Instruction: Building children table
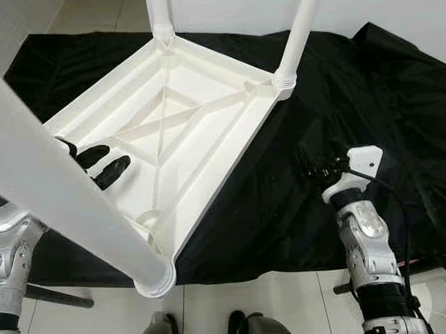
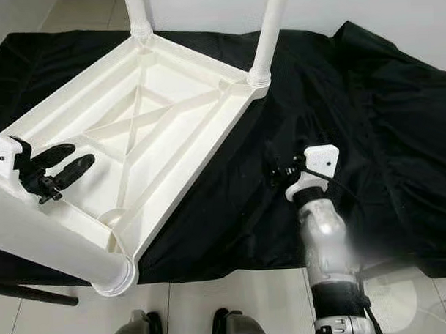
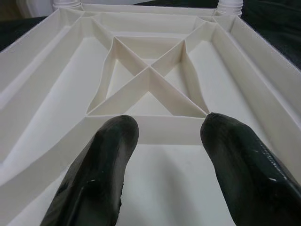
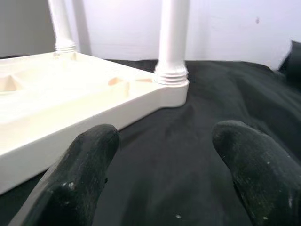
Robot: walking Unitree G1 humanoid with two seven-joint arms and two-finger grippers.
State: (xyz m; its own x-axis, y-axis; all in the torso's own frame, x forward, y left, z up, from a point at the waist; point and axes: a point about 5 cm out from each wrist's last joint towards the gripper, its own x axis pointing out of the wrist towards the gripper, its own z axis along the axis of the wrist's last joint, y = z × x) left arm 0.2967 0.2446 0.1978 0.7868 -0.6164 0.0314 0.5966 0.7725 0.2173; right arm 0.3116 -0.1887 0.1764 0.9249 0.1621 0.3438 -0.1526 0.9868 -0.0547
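Black cloth (image 2: 368,132) covers the work surface, with the white tiled floor (image 2: 235,291) along its near edge. White plastic children's table (image 2: 170,117) lies upside down on that cloth, ribbed underside up, X-shaped cross ribs (image 3: 149,70) in the middle. Three white tube legs stand in its corner sockets: far-left leg (image 2: 137,12), far-right leg (image 2: 270,33), and the near leg (image 2: 50,239), which runs toward the camera. Near-left corner socket of the table is hidden behind that leg.

Left gripper (image 2: 65,166) hangs over the table's near-left underside, fingers (image 3: 101,165) spread apart, nothing between them; contact with the plastic unclear.

Right gripper (image 2: 282,172) sits over the cloth just off the table's right edge, aimed at the far-right leg socket, fingers (image 4: 82,169) wide apart, gripping nothing.
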